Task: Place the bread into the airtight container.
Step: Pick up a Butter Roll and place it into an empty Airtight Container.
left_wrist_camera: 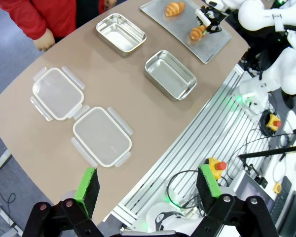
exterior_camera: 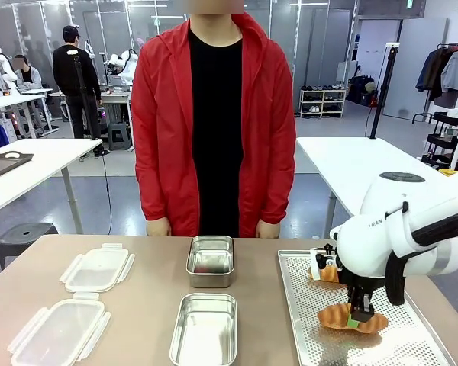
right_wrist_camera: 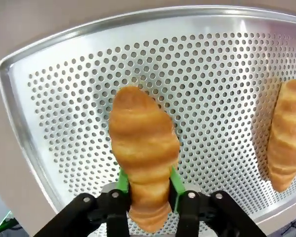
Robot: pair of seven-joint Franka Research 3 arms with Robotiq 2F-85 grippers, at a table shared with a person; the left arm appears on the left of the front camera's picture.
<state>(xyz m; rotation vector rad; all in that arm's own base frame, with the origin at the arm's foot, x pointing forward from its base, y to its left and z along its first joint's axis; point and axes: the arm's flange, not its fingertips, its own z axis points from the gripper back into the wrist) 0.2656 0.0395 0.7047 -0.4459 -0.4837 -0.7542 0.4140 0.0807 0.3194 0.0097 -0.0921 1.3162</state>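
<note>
On the perforated metal tray (exterior_camera: 301, 305) at the table's right lies a golden croissant, the bread (exterior_camera: 337, 317) (right_wrist_camera: 143, 143). My right gripper (exterior_camera: 359, 316) (right_wrist_camera: 147, 181) comes down on it from above, and its green pads press both sides of the middle. A second croissant (exterior_camera: 326, 272) (right_wrist_camera: 286, 143) lies farther back on the tray. Two open steel airtight containers (exterior_camera: 211, 259) (exterior_camera: 204, 329) stand at the table's middle. My left gripper (left_wrist_camera: 149, 183) hangs open, high above the table's near edge, holding nothing.
Two clear plastic lids (exterior_camera: 98, 268) (exterior_camera: 57, 332) lie at the table's left. A person in a red jacket (exterior_camera: 160, 122) stands at the far edge, hands (exterior_camera: 159, 226) hanging by the table. Bare tabletop lies between the lids and the containers.
</note>
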